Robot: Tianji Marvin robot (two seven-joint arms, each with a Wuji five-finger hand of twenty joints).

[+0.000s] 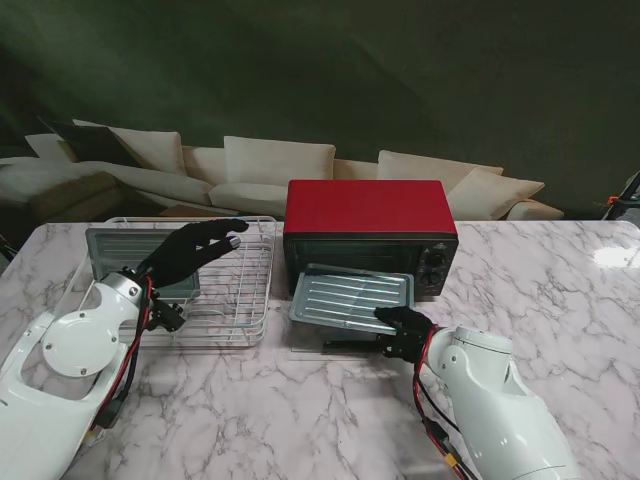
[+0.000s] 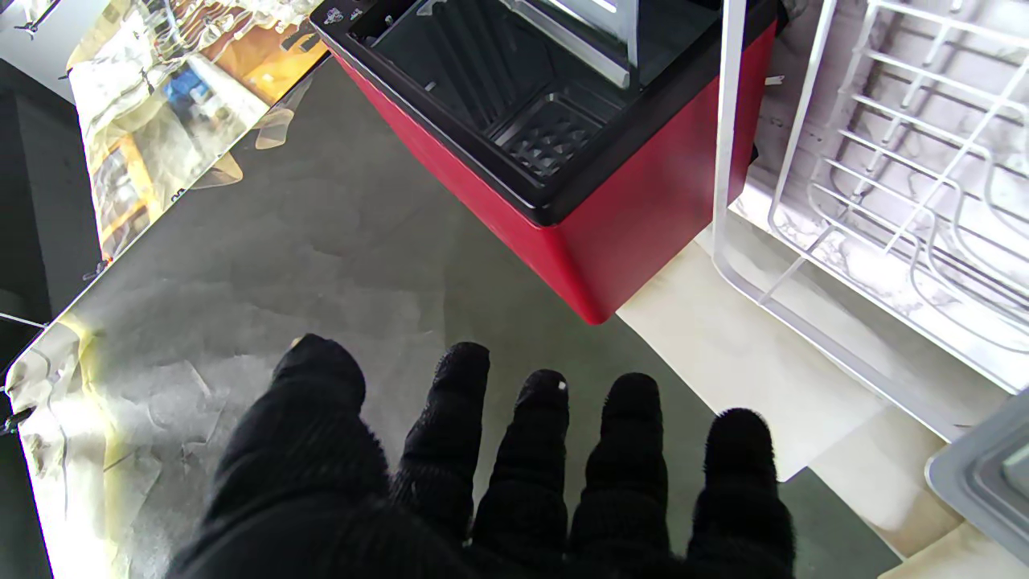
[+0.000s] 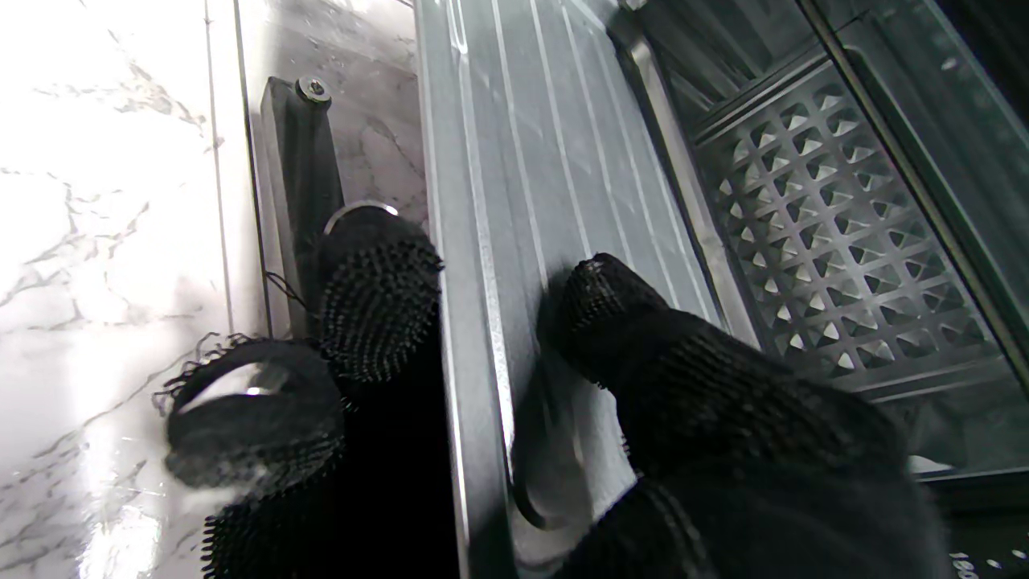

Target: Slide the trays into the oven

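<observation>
The right hand pinches the tray's near edge at the oven mouth; the left hand hovers spread above the rack.

My left hand, black-gloved, hovers raised with fingers spread, gripping nothing. My right hand pinches something, thumb on one face, fingers on the other.

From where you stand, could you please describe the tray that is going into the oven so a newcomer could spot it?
Find the red oven at the middle of the marble table. Sticking out of its open front is a ribbed metal tray, held at its near edge by the right hand. Unlike the other tray, it is not in the white wire rack.
</observation>
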